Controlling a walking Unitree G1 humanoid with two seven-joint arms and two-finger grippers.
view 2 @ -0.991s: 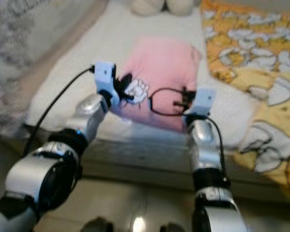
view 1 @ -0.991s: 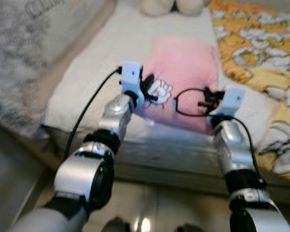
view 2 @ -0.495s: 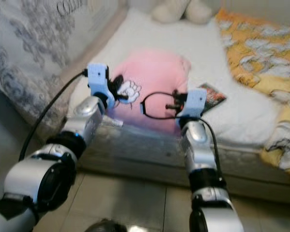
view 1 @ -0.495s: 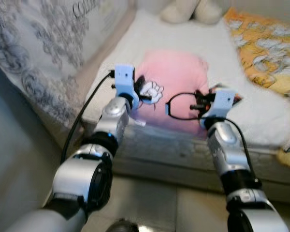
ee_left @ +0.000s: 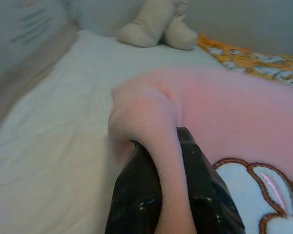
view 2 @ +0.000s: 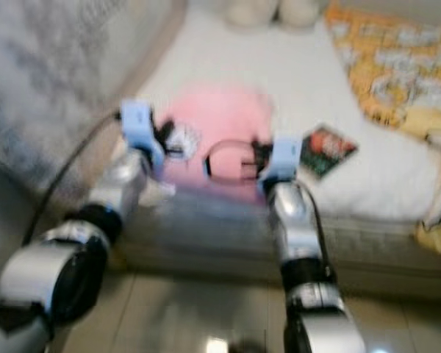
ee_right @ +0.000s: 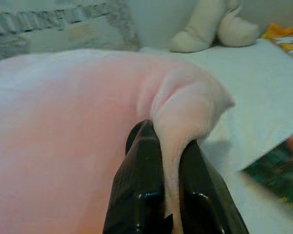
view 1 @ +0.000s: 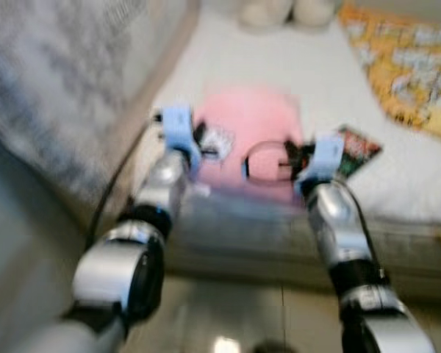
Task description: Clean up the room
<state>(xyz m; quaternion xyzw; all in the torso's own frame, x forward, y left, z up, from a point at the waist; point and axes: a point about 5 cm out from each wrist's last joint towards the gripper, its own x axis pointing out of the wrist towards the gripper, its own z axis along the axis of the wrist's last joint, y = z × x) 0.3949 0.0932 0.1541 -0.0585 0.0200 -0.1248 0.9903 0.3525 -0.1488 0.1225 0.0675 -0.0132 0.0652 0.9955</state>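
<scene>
Both grippers, left point(ee_left: 173, 195) and right point(ee_right: 168, 192), pinch the pink pillow point(view 1: 253, 129) over the bed point(view 1: 294, 66); tidying barely begun.

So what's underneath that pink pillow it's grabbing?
The pink pillow is held up over the white bed sheet, which shows all around it. Left gripper and right gripper each pinch a near corner. Whatever lies directly beneath the pillow is covered.

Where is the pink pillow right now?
The pink pillow is held up over the white bed's near edge, pinched by the left pincer and right pincer, the booklet to its right.
</scene>
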